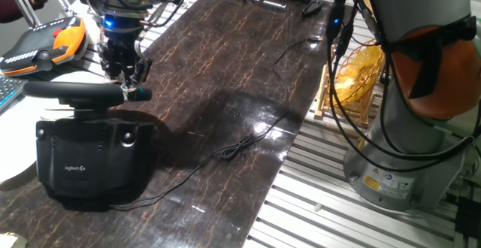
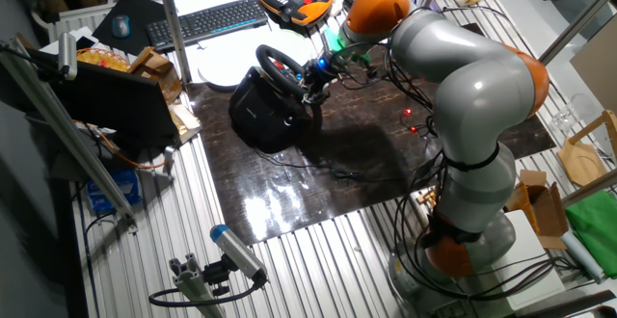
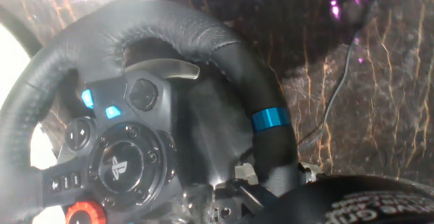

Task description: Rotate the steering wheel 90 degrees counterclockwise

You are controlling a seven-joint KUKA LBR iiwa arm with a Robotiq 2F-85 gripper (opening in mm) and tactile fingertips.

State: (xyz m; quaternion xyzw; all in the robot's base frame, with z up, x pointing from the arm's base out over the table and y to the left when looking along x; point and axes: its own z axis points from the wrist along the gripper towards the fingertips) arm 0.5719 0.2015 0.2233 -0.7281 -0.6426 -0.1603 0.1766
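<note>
The steering wheel point(image 1: 75, 90) stands edge-on atop its boxy black base point(image 1: 90, 158) with a white logo, at the left of the dark table. It also shows in the other fixed view point(image 2: 280, 67). In the hand view its padded rim point(image 3: 169, 20) fills the frame, with the blue stripe point(image 3: 271, 121) on the right side of the rim. My gripper point(image 1: 129, 83) comes down from above onto the rim's right end, beside the blue stripe, and is shut on it. One finger point(image 3: 380, 203) shows at the bottom right of the hand view.
An orange-and-black device point(image 1: 45, 41) lies behind the wheel at the far left. A thin black cable point(image 1: 240, 146) runs across the table from the base. A keyboard point(image 2: 207, 19) and a white plate point(image 2: 227, 67) lie beyond the wheel. The arm's base point(image 1: 406, 143) stands to the right.
</note>
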